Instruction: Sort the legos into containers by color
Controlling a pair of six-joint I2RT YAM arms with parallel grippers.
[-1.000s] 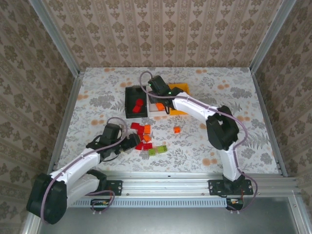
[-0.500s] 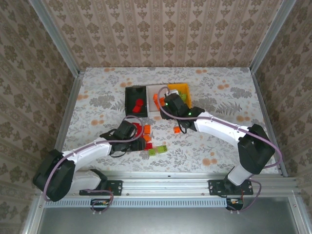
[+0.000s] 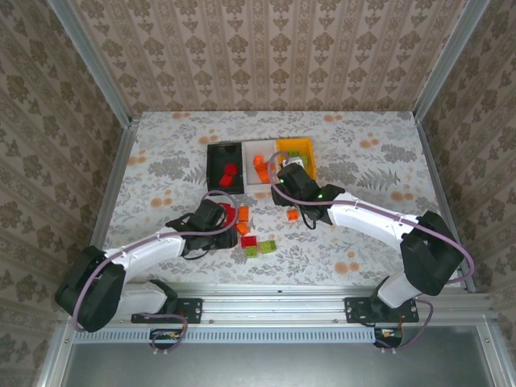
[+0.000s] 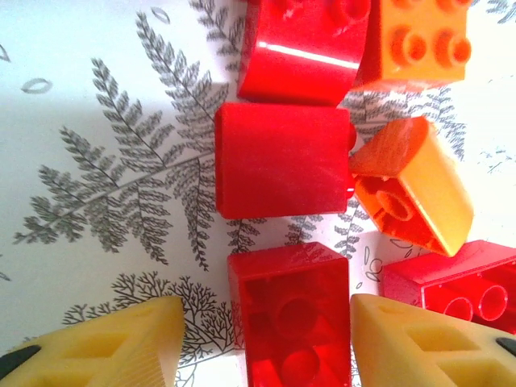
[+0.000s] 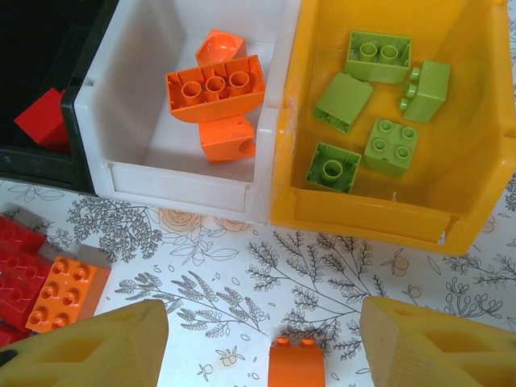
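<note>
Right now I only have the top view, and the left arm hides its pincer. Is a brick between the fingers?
Observer: Yes, a red brick, hollow side up, sits inside the left pincer, not yet clamped.
Operator: And the other side?
Observer: The right pincer is open and holds nothing; an orange brick lies on the table below it.
Operator: What's hidden from me there?
Observer: Five green bricks lying in the yellow bin.

Walls (image 3: pixel 266 48): beige damask wallpaper, 3 sides. Alu frame posts (image 3: pixel 89 60) at back corners. Tabletop (image 3: pixel 161 153): white w/ grey fern + orange flower print. Alu rail (image 3: pixel 274 300) along near edge. Light soft, even.
</note>
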